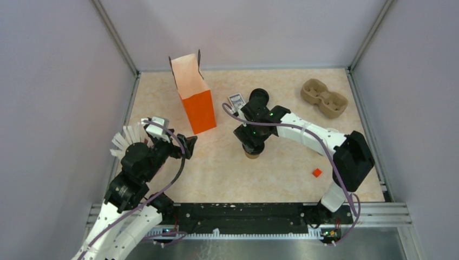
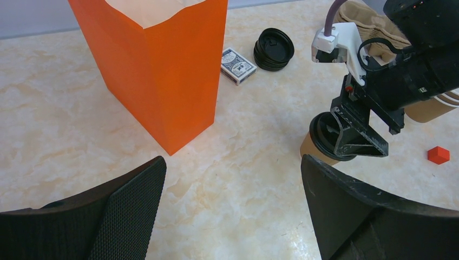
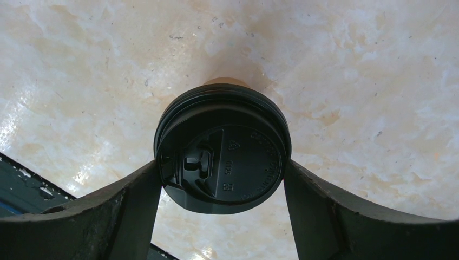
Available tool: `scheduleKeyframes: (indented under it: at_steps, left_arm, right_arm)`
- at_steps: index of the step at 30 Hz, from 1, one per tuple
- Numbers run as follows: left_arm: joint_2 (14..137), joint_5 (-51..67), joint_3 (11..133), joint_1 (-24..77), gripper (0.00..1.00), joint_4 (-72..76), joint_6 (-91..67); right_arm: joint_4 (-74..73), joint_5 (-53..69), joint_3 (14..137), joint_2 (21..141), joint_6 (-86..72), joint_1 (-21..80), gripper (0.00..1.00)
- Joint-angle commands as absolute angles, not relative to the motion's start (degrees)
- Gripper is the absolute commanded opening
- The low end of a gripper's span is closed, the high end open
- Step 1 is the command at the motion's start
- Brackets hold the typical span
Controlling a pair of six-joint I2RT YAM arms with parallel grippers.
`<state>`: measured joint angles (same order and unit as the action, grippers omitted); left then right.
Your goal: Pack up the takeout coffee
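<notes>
2 fingers of your right pincer (image 3: 222, 170) are pinching the black lid (image 3: 224, 146) by its rim, directly over the takeout coffee (image 2: 309, 149). The cup is standing on the desk (image 1: 281, 168) near the middle, to the right of the orange bag (image 2: 162, 81) and apart from it. Your left pincer (image 2: 231, 162) is hanging spread and empty, near the bag's near corner.

Nothing is steadying the cup, so you are risking a tip if you are pressing off-centre. The lid seems to be sitting slightly aslant, though I cannot tell whether it is seated. Pushing down like that could be crumpling the paper rim or snapping only 1 side on. Letting go too soon could leave the lid loose, and lifting with it half-seated could be pulling it off.

The right wrist view is giving you the lid's top and the grip on both sides, but it is hiding almost all of the cup. The left wrist view is showing the tan wall under the lid from the side. The top view is burying the cup beneath the wrist, yet it is showing the bag's open mouth.
</notes>
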<state>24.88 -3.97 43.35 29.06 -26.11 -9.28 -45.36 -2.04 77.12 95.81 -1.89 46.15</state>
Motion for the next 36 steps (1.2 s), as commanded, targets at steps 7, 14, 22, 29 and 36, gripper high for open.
scheduleKeyframes:
  at_steps: [7, 14, 22, 29, 36]
  left_arm:
    - [26.02, -3.58, 43.32, 29.25, 0.99, -24.36, -9.29]
    - [26.77, -3.28, 43.63, 29.27, 0.99, -24.87, -9.67]
    - [26.66, -3.36, 43.44, 29.27, 0.99, -24.79, -9.58]
    - [26.86, -2.94, 43.77, 29.25, 0.99, -24.85, -8.80]
    - [28.52, -0.55, 46.08, 29.27, 0.99, -25.74, -9.77]
  right_arm:
    - [-44.76, -2.96, 70.71, 99.22, -1.69, 44.56, 0.76]
    - [-43.92, -2.83, 71.92, 96.23, -3.80, 44.65, 0.78]
    - [-42.52, -2.21, 75.84, 91.58, -4.78, 44.65, 0.95]
    - [-45.14, -2.70, 80.57, 90.96, -4.12, 44.65, 0.96]
    - [-47.03, -2.38, 83.13, 88.72, -5.33, 44.50, 0.96]
